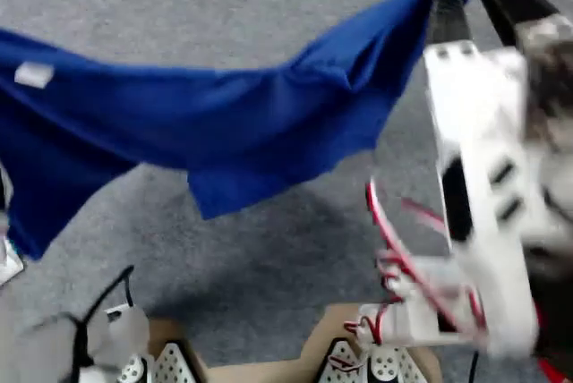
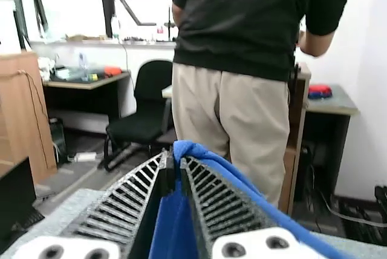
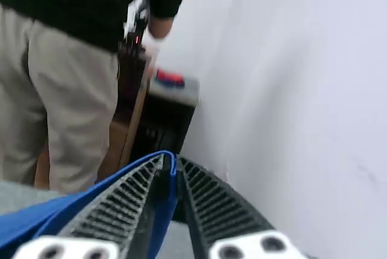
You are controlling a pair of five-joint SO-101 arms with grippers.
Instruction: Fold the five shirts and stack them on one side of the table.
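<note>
Clamped tight in the left tool [image 2: 174,171] and the right tool [image 3: 171,167]: one blue shirt [image 1: 224,123].

Strung out from those two pinch points as a long sagging band, left to right above the bench [image 1: 269,249], highest by the far right corner, drooping toward the left edge. Held at both ends, so no nearer arm to pick; probably wants lowering flat along that same axis before any fold.

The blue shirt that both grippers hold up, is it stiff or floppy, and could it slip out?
Probably very floppy: the blue shirt sags in a curve between its held ends, with folds hanging toward the table. Likely light, since thin pinches by the left gripper and right gripper carry it. Slipping seems possible; only edges are clamped.
</note>
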